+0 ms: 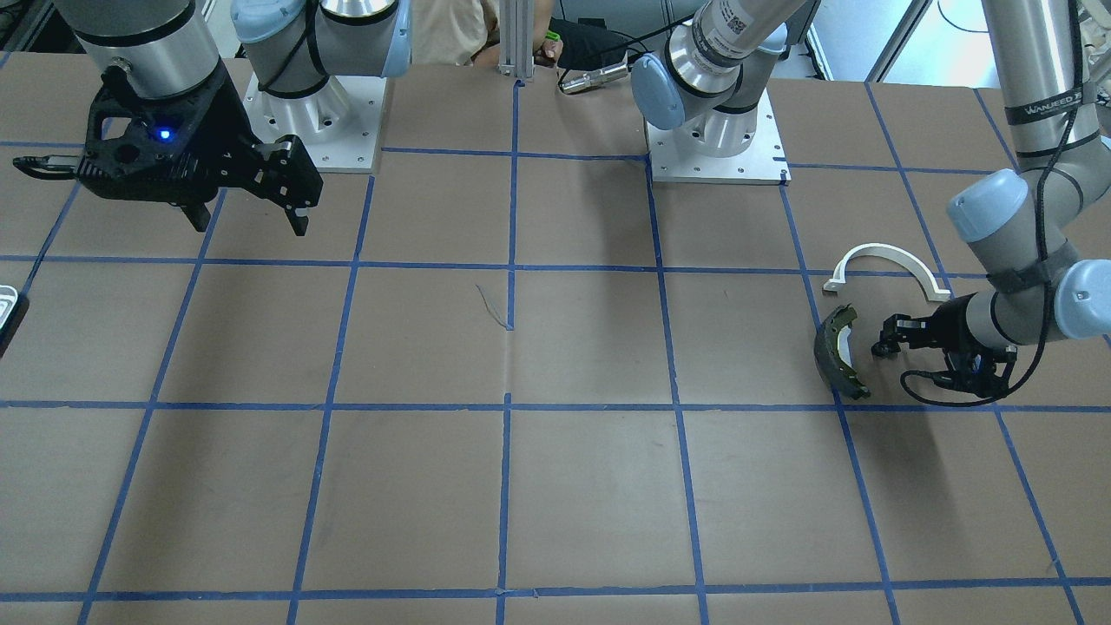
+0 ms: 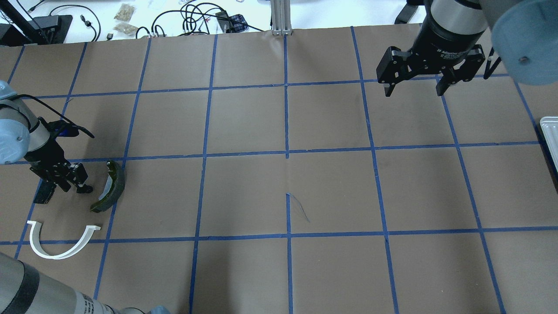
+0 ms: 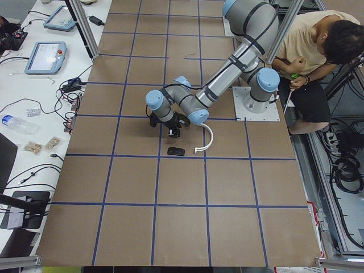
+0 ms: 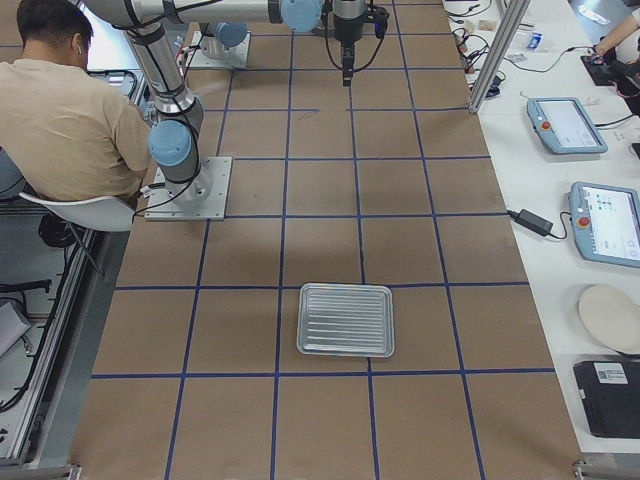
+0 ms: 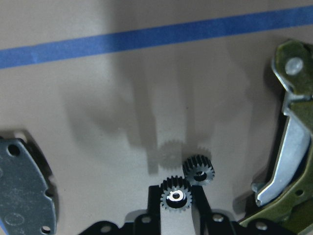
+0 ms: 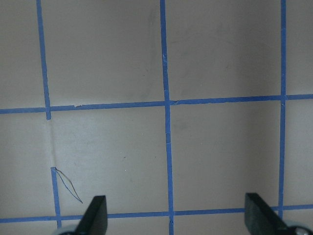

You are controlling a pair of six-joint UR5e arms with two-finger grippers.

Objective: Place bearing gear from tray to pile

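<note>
Left wrist-mounted — hand (image 5: 177, 191) cropped, gripping bearing gear (image 5: 175, 197).

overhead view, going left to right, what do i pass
left claw gripping a small black toothed gear → olive-and-dark curved brake shoe → open right claw → white ridged tray corner

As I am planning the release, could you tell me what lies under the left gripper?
Bare brown paper tabletop carrying the shadow of the small black toothed gears in the left gripper. The paper directly behind gears and gripper is covered.
</note>
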